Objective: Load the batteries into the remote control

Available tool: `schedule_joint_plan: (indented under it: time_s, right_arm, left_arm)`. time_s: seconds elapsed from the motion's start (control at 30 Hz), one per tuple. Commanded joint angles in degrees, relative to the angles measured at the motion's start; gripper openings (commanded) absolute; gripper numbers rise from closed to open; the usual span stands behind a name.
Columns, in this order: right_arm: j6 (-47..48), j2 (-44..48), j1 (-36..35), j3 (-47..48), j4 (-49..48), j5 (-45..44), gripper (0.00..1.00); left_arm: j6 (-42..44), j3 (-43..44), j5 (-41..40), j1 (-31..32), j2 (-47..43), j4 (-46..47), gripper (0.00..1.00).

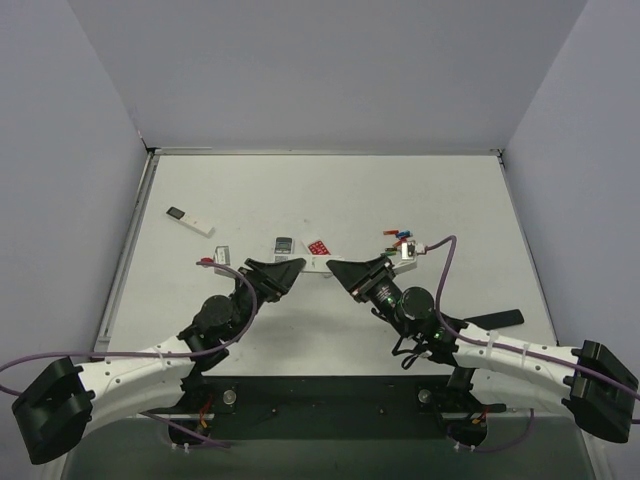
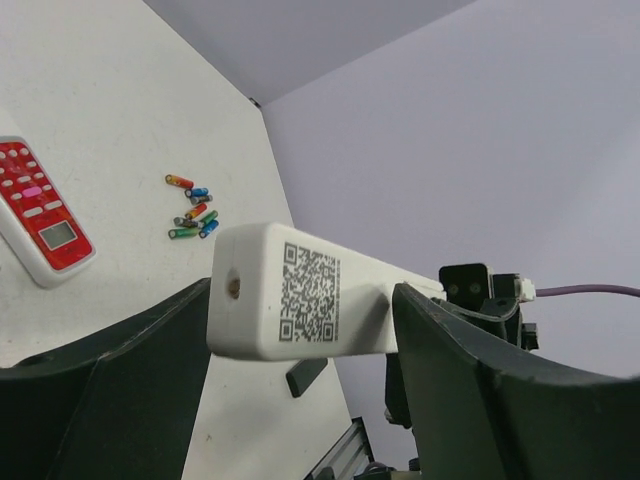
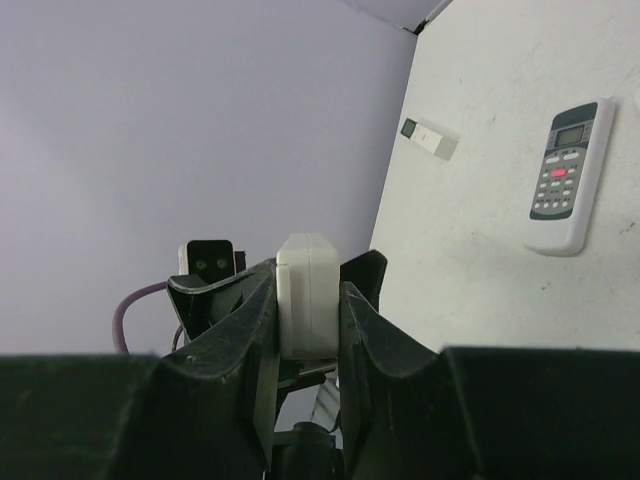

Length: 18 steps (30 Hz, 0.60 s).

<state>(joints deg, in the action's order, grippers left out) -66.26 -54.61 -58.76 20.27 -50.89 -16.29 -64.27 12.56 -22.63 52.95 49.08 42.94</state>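
The white remote control hangs above the table between my two grippers. In the left wrist view its back shows a QR code and a small hole. My left gripper is still closing on the long sides of the remote near one end. My right gripper is shut on the other end, squeezing it across its thickness. The batteries, small green, red and blue cylinders, lie in a loose heap on the table to the back right and also show in the left wrist view.
A red remote and a grey-faced remote lie just behind the grippers. A white stick with a black end lies at the back left. A flat black piece lies right of the right arm.
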Motion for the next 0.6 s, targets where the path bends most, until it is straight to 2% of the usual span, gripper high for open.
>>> schedule_joint_plan:
  time_s: [0.0, 0.07, 0.17, 0.2, 0.27, 0.3, 0.37, 0.43, 0.57]
  right_arm:
    - [-5.9, 0.8, -1.2, -1.4, -6.6, -2.0, 0.00]
    - [-7.2, 0.8, -1.4, -2.0, -6.5, -1.9, 0.00]
    - [-9.6, 1.4, -1.6, -3.7, -5.5, -2.0, 0.00]
    - [-10.2, 1.7, -1.7, -4.4, -5.3, -2.1, 0.00]
    - [-11.5, 2.8, -2.0, -6.9, -4.2, -2.5, 0.00]
    - [-13.0, 3.3, -2.0, -7.8, -3.6, -3.1, 0.02]
    - [-14.2, 4.9, -2.1, -10.3, -1.7, -3.7, 0.05]
    - [-15.4, 6.1, -2.1, -12.0, -0.4, -5.0, 0.13]
    - [-16.1, 10.3, -2.1, -15.5, 5.7, -7.3, 0.21]
  left_arm:
    - [1.2, 0.6, -2.7, 0.1, 2.2, 12.7, 0.77]
    - [1.4, 0.7, -2.8, 0.1, 2.7, 14.7, 0.72]
    - [1.9, 0.5, -2.6, 0.1, 3.9, 17.0, 0.55]
    - [1.6, -0.2, -2.8, 0.1, 4.4, 17.1, 0.43]
    - [0.9, -1.0, -3.2, 0.2, 4.7, 17.8, 0.31]
    - [0.3, -2.0, -3.6, 0.1, 5.3, 17.9, 0.20]
    - [-0.9, -3.0, -3.9, 0.1, 5.9, 18.2, 0.12]
    - [-1.7, -3.9, -4.3, 0.1, 7.1, 18.2, 0.03]
    - [-4.1, -5.2, -4.6, 0.2, 9.3, 18.1, 0.00]
